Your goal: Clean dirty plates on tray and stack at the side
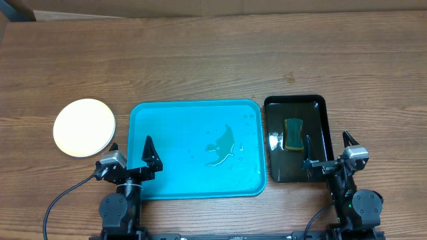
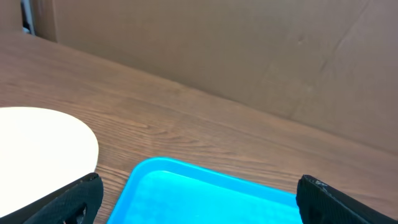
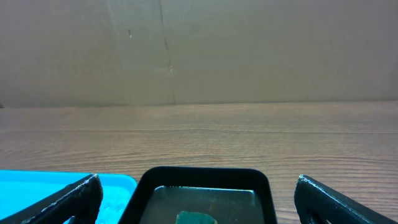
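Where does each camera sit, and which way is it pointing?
Overhead: above the table, looking straight down at plates, blue tray, black tray; both arms, left gripper and right gripper, at bottom edge.
Left wrist: low, facing the far cardboard wall over plates and blue tray; own fingers in lower corners.
Right wrist: low, same heading, over black tray and sponge; fingers likewise.
Shared: both wrist views show the blue tray.

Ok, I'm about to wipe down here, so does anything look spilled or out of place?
Yes: a puddle of clear liquid lies right of centre on the turquoise tray. The plates sit tidily on the table to its left, and the sponge lies in the black tray.
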You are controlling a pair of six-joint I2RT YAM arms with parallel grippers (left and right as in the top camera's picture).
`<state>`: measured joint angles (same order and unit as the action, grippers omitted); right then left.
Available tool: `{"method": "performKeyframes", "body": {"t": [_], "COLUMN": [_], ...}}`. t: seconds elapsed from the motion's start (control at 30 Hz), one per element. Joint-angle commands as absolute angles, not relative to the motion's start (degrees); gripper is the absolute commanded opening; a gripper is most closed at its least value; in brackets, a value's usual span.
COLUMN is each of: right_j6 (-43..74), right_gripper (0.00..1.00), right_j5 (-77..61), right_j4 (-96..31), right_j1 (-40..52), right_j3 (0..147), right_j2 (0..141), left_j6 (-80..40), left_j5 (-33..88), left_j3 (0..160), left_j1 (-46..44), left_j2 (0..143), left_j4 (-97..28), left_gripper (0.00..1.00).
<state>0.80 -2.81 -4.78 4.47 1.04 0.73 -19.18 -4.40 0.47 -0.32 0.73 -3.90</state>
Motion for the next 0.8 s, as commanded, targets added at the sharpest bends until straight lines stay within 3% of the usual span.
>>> {"method": "performKeyframes", "body": {"t": [0.0, 0.77], "right_j6": [0.4, 0.4], "right_gripper": [1.0, 1.0], "right_j5": [-3.11, -3.11], "right_j4": [-4.62, -4.62], "right_j1": [3.99, 3.99], "right_j3": [0.45, 0.45], "right_j2": [0.16, 0.16], "left_j6": [-13.47, -13.52], "left_j5": [-6.11, -4.86], "left_j3": [0.25, 0.27], "left_j1": [0.08, 0.08], "left_j2": [0.19, 0.25], "left_j4": [-3.86, -4.03], "left_gripper": [1.0, 1.0]}}
